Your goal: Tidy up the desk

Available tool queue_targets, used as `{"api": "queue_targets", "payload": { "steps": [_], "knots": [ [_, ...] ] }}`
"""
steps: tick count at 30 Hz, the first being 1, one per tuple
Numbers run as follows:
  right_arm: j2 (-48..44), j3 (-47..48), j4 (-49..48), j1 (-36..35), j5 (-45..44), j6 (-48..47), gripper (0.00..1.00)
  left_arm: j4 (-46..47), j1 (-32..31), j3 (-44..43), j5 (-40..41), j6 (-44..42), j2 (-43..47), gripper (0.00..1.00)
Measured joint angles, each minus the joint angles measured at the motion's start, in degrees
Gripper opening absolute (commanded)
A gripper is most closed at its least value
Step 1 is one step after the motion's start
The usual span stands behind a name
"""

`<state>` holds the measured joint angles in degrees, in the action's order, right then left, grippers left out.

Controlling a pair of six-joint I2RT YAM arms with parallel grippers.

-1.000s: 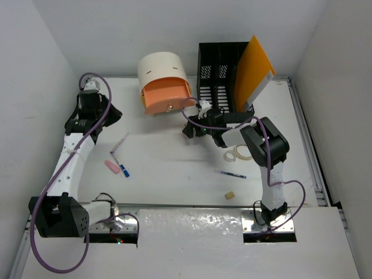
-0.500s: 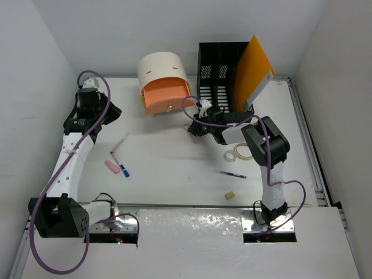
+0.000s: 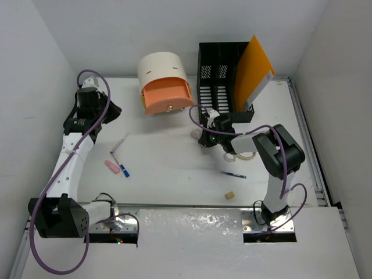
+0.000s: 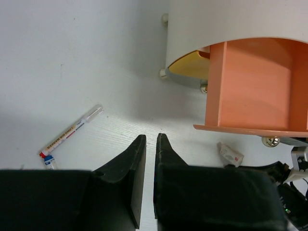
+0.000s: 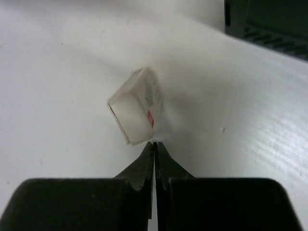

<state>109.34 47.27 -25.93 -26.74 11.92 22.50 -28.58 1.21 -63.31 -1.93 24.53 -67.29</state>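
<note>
The white desk (image 3: 168, 180) carries scattered stationery. My right gripper (image 5: 154, 143) is shut with nothing between its jaws. A small white block with a red mark (image 5: 137, 106) lies on the desk just beyond its tips, touching or nearly touching them. From above, the right gripper (image 3: 204, 139) is in front of the black file rack (image 3: 221, 75). The left wrist view also shows that block (image 4: 230, 153). My left gripper (image 4: 149, 137) hovers high at the back left (image 3: 112, 113), jaws nearly together and empty.
A white cabinet with an open orange drawer (image 3: 167, 96) stands at the back. An orange folder (image 3: 254, 67) leans in the rack. A marker (image 3: 119, 142), pink eraser (image 3: 111, 167), blue-capped pen (image 3: 124, 170), tape rolls (image 3: 241, 154), pen (image 3: 232, 174) and tan cube (image 3: 229, 195) lie around.
My right gripper has gone from wide open to shut and slid right and slightly nearer, with the forearm swinging right. The left arm has not moved.
</note>
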Motion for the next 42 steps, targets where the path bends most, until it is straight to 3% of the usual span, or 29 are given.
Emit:
{"api": "queue_targets", "payload": {
  "steps": [6,7,9,12,19,30,36,41,42],
  "knots": [
    [-7.91,-4.57,5.44,0.00,-1.14,0.02,0.01,1.07,0.00,0.55,-0.52,0.26,0.57,0.07],
    [-9.64,-4.96,6.29,0.00,-1.36,0.02,0.22,1.25,0.00,0.70,-0.59,0.37,0.70,0.07],
    [-12.09,-4.96,7.56,0.00,-1.68,0.20,0.51,1.42,0.00,1.18,-0.70,0.44,1.16,0.07],
    [-14.25,-4.13,9.62,0.00,-2.62,-0.61,0.59,1.95,0.00,2.14,-0.87,0.79,1.97,0.07],
    [-11.63,0.26,11.47,0.00,-3.37,-2.25,0.61,2.05,0.00,2.91,-1.01,1.01,3.08,0.07],
    [0.79,8.90,14.16,-0.94,-5.42,-7.02,0.59,1.95,0.00,2.93,-1.14,0.98,4.28,0.07],
    [1.09,9.92,16.11,-2.95,-8.28,-9.44,0.32,1.81,0.00,2.93,-1.07,0.98,5.33,0.07],
    [-0.52,7.37,15.39,-3.85,-10.71,-9.88,0.01,1.79,0.00,2.93,-1.07,0.98,6.12,0.07],
    [-1.25,6.58,15.63,-3.89,-11.04,-9.88,0.00,1.79,0.00,2.93,-1.07,0.98,6.25,0.07]
  ]
}}
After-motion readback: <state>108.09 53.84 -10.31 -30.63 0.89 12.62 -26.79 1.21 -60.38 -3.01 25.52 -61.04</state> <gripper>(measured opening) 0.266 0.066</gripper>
